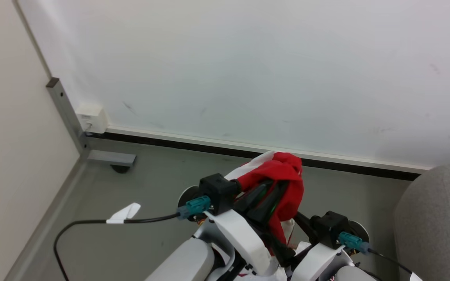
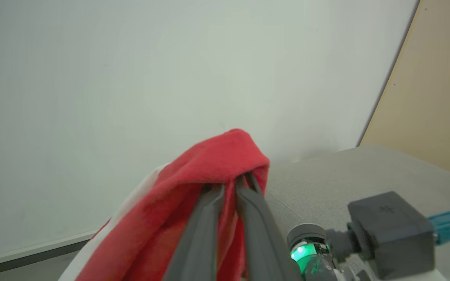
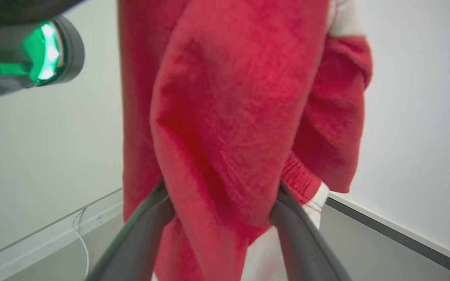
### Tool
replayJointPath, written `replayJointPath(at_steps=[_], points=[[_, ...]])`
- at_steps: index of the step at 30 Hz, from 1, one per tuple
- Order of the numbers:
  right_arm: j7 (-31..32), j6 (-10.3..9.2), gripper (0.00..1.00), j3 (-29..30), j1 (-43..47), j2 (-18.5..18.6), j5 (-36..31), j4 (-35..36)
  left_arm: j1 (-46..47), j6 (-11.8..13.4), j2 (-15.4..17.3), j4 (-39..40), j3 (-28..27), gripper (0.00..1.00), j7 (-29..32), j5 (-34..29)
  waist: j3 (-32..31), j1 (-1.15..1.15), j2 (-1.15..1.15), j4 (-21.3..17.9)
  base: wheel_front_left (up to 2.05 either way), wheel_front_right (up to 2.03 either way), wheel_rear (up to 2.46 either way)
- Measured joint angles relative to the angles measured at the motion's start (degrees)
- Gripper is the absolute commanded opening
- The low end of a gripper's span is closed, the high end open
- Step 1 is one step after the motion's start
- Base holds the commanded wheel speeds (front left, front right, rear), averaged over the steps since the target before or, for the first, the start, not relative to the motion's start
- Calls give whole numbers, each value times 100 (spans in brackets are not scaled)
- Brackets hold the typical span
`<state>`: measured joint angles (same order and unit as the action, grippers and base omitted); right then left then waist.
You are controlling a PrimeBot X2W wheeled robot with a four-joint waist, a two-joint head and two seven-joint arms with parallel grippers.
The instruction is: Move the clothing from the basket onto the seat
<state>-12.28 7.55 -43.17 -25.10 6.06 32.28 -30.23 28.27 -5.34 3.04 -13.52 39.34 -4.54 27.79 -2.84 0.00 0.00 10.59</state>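
Pale wall (image 1: 248,78) behind; red clothing (image 1: 287,171) hangs aloft, left of the grey seat (image 1: 436,218), pinched by the narrowed left gripper (image 2: 229,183). The right gripper (image 3: 221,195) is spread wide around its hanging folds. Judged light, limp, slippery: grip bunched folds.

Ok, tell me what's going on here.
The robot holds a red garment with white trim up above the floor. The left gripper is pinched shut on its top fold. The right gripper has its fingers astride the hanging cloth lower down; whether they grip is unclear. The grey seat lies to its right.
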Motion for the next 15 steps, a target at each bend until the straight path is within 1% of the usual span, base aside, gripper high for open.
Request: replayJointPath(at_steps=[3,4,5,11,15], points=[[-119,0,100,-7,-131,-86,3,-274,1,10,-7,56,122,0,23,84,-3,0,0,116,0,0,0],[-151,0,43,10,-166,-105,-1,-333,1,16,-9,59,155,0,42,104,-3,0,0,141,0,0,0],[-194,0,0,14,-193,-121,1,-348,1,34,-11,59,179,0,44,110,-1,0,0,159,0,0,0],[-252,0,0,0,-207,-196,69,-433,1,100,-8,-8,198,0,43,163,20,0,0,162,0,0,0],[-269,0,0,148,-177,-199,99,-358,1,152,53,-57,164,0,36,164,22,0,0,81,0,0,0]])
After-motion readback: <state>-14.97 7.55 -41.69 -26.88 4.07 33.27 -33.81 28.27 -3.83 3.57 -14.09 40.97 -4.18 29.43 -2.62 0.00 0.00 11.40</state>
